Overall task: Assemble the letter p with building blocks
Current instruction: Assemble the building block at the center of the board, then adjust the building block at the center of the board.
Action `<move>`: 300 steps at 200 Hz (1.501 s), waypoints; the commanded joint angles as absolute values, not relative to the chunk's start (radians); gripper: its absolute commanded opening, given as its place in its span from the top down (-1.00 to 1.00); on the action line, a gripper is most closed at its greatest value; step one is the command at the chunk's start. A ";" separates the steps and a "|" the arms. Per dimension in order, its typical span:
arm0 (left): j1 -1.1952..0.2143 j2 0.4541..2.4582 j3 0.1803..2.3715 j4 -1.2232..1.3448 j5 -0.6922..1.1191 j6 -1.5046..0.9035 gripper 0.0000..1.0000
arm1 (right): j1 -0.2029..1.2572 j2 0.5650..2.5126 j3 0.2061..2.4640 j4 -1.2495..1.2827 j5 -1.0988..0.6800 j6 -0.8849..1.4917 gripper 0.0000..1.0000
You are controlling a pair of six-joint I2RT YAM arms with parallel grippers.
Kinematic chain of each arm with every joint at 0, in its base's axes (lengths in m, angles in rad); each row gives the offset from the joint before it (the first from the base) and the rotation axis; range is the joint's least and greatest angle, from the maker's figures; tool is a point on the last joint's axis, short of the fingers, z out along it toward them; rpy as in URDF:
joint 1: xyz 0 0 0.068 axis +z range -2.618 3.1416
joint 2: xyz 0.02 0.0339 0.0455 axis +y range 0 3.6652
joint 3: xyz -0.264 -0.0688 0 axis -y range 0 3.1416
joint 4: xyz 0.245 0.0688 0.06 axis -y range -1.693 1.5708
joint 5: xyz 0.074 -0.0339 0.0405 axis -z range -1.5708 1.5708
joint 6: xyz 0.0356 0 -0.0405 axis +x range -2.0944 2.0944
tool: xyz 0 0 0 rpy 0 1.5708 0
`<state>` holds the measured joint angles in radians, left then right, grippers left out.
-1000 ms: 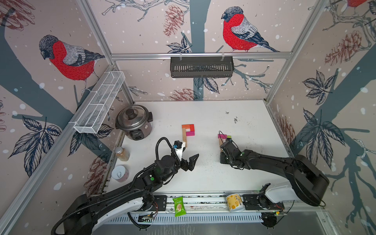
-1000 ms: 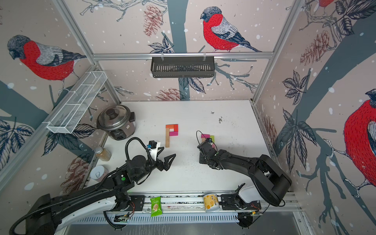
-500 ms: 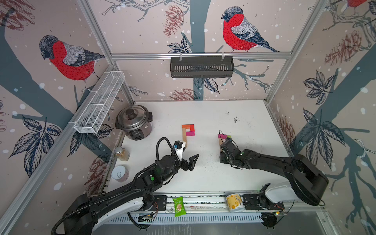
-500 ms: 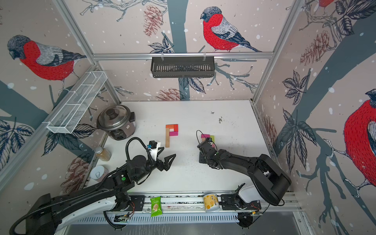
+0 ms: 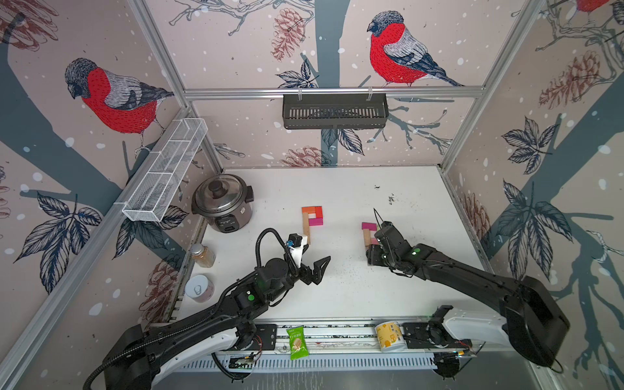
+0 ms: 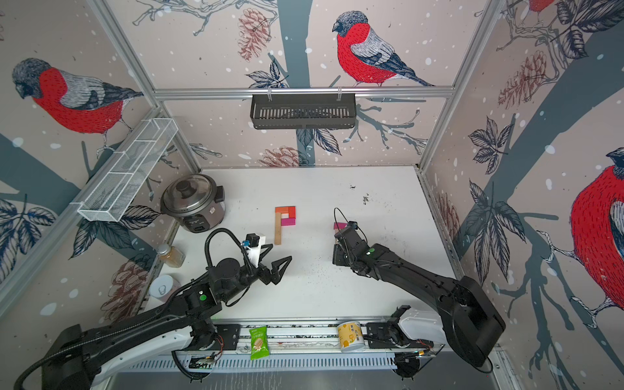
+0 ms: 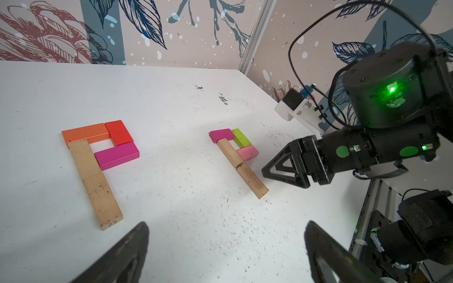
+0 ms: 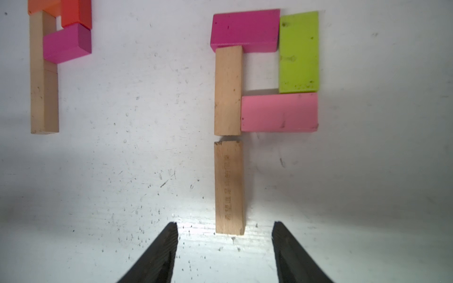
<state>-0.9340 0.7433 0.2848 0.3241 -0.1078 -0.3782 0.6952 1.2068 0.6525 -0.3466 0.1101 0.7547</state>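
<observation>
Right end effector (image 8: 224,224) jaws widened, now apart, clear of lower tan block (image 8: 229,188). Left end effector (image 7: 226,226) apart, empty. Lime-green letter p (image 8: 228,90) looks assembled, slight stem gap; orange letter p (image 7: 85,156) done.

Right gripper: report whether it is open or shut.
Open. In the right wrist view the right gripper has its fingers spread wider than the tan block nearest it, touching neither side.

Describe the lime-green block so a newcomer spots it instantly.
On the white table, find the block letter farther from the rice cooker. Its loop runs from a magenta block at the far end to a pink block at the near end; the lime-green block bridges them, the only green block.
</observation>
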 commanded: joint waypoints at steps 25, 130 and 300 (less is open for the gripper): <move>-0.934 0.712 0.296 0.363 0.049 -0.390 -0.95 | 0.647 1.149 0.648 -0.428 0.061 0.698 0.35; -0.935 0.746 0.302 0.373 0.063 -0.389 -0.95 | 0.658 1.223 0.538 -0.326 -0.035 0.693 0.82; -0.936 0.751 0.302 0.366 0.025 -0.388 -0.95 | 0.680 1.319 0.532 -0.235 -0.049 0.718 0.81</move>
